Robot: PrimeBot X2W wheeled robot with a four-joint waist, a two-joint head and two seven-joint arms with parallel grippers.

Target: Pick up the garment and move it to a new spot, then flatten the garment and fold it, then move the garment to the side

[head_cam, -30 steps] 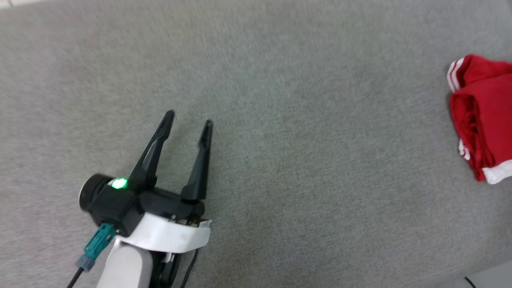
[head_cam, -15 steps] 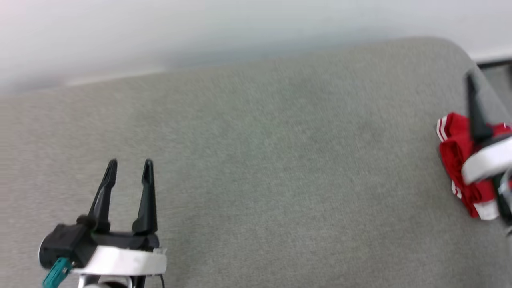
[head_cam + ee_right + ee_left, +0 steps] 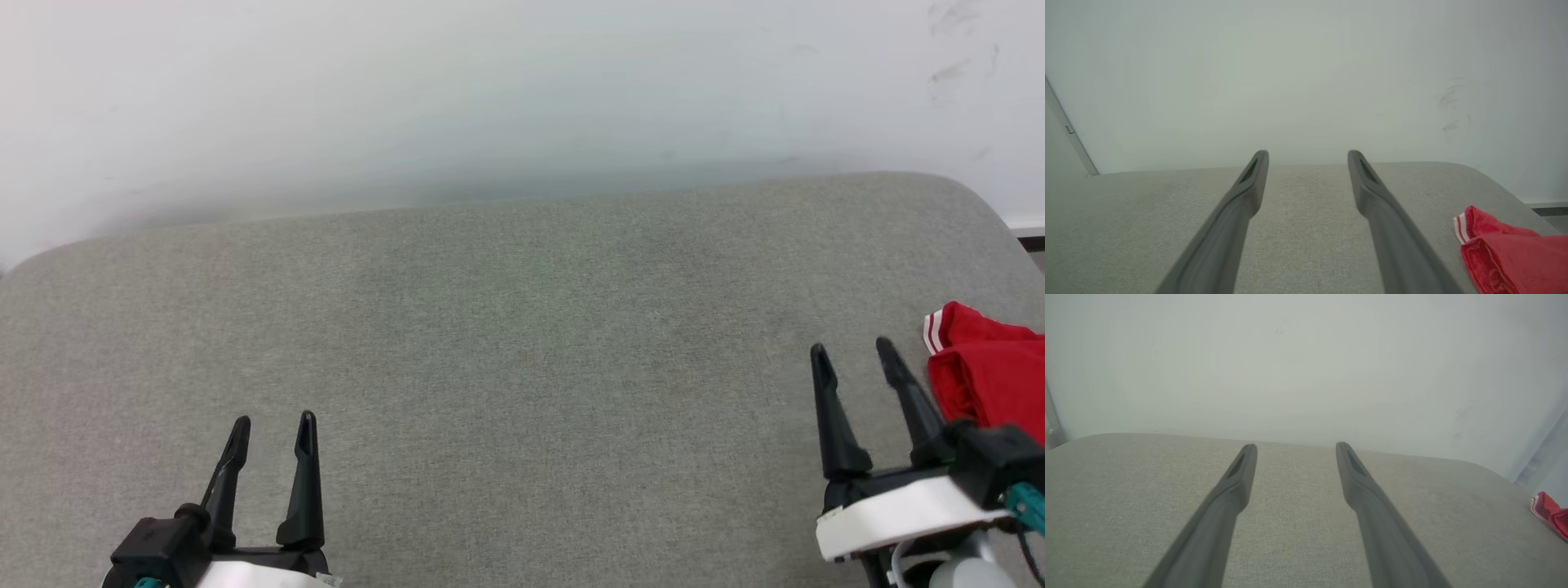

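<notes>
The garment [image 3: 988, 371] is a folded red bundle with a red-white striped edge, lying at the far right of the grey padded surface [image 3: 522, 327]. It also sits at the lower right of the right wrist view, garment [image 3: 1511, 253], and as a small red corner at the right edge of the left wrist view, garment [image 3: 1551, 512]. My right gripper [image 3: 853, 355] stands open just left of the garment, apart from it, with nothing between its fingers. My left gripper [image 3: 273, 426] is open and empty at the lower left, far from the garment.
A pale wall [image 3: 490, 98] rises behind the surface's far edge. The surface has rounded corners at far right [image 3: 971, 192] and far left. A dark strip of floor or skirting [image 3: 1030, 242] shows past the right corner.
The head camera has tilted up, so the wall came into view. The right gripper now shows whole beside the garment, and both grippers sit low in the view, still open.
</notes>
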